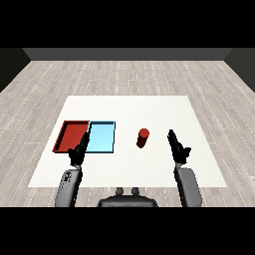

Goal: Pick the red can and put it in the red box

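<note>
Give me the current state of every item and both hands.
red can: upright on the table, untouched
red tray: nothing in it
light blue tray: nothing in it, beside the red one
left hand: open, holding nothing
right hand: open, right of the can

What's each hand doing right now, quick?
Left hand: open, holding nothing, above the trays' near edge.
Right hand: open, holding nothing, to the right of the can.

On the table (pixel 129 107), the can (pixel 143 138) stands right of two side-by-side trays (pixel 63 137), just left of my right hand (pixel 179 149), apparently not touching.
</note>
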Controlling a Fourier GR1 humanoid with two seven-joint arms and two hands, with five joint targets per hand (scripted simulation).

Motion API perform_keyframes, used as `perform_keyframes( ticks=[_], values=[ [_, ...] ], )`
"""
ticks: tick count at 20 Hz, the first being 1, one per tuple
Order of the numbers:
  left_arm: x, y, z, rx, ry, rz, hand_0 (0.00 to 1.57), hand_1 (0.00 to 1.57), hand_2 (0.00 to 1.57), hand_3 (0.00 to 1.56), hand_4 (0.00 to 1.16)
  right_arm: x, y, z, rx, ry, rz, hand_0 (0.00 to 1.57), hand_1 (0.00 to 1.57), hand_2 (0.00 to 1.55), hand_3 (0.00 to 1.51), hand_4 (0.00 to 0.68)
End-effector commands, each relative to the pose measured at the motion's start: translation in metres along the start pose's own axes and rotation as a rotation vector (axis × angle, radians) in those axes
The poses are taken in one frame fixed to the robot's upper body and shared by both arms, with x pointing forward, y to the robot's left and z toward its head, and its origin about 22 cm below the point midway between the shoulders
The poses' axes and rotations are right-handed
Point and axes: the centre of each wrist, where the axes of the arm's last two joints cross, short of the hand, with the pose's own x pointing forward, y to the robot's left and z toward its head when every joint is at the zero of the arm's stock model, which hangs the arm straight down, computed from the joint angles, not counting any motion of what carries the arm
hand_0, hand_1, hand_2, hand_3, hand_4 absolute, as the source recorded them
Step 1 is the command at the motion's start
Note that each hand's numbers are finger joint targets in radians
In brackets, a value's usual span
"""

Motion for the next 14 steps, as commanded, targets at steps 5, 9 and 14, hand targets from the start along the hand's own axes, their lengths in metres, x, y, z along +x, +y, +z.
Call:
perform_keyframes(
  ticks=[5, 9, 14],
  values=[
    [0.008, 0.000, -0.009, 0.014, -0.005, -0.004, 0.00, 0.00, 0.00, 0.00, 0.00, -0.010, -0.047, -0.032, -0.029, 0.039, 0.001, 0.00, 0.00, 0.00, 0.00, 0.000],
    [0.041, -0.008, -0.012, 0.027, -0.450, 0.091, 0.00, 0.00, 0.00, 0.00, 0.00, 0.006, -0.036, -0.029, 0.002, -0.283, -0.063, 0.00, 0.00, 0.00, 0.00, 0.000],
    [0.008, 0.005, 0.006, 0.023, -0.469, 0.086, 0.00, 0.00, 0.00, 0.00, 0.00, -0.024, -0.052, -0.022, 0.011, -0.311, -0.069, 0.00, 0.00, 0.00, 0.00, 0.000]
  ],
)
